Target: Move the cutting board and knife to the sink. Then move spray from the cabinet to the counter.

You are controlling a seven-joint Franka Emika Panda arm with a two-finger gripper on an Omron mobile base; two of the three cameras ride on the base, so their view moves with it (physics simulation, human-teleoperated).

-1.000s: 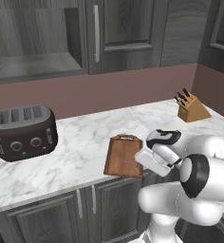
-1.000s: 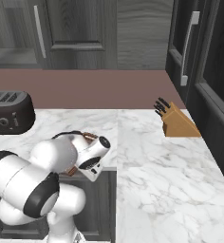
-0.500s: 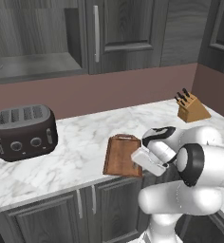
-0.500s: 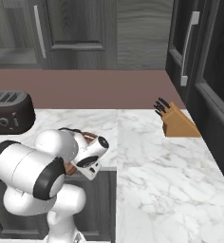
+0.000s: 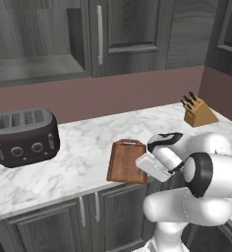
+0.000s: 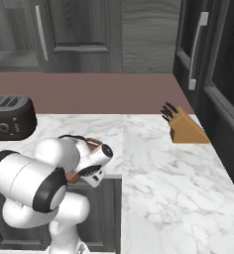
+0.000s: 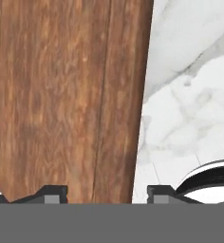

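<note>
My hand is down low at the front edge of the counter [image 5: 88, 147], right over the right edge of the board [image 5: 126, 161]. Looking along my pincer [image 7: 107, 192], the board [image 7: 71, 95] runs away from me as a long strip of reddish-brown wood grain, its raised rim a slightly darker band down the right side. Marble lies just beyond that rim. One dark fingertip [image 7: 50, 193] sits low against the wood on the left, the other [image 7: 162, 193] sits over the marble just past the rim, so the board's edge is between my fingers. The jaws stand apart with that edge in the gap; whether they have bitten onto it yet, I cannot tell from here.

From the left base view the board lies flat near the counter's front edge, handle slot at the far end, my white hand covering part of its right edge. The toaster [image 5: 23, 135] sits well to the left of it, dark and squat. The knife block [image 5: 198, 111] stands far off to the right by the back wall, dark handles poking up. Above, the cabinet [image 5: 118, 34] shows its long silver bar handle [image 5: 100, 34]. From the right base view, my forearm hides nearly all of the board; only a sliver of brown [image 6: 93, 144] shows beside my wrist, with the knife block [image 6: 186, 130] well off to the right.
</note>
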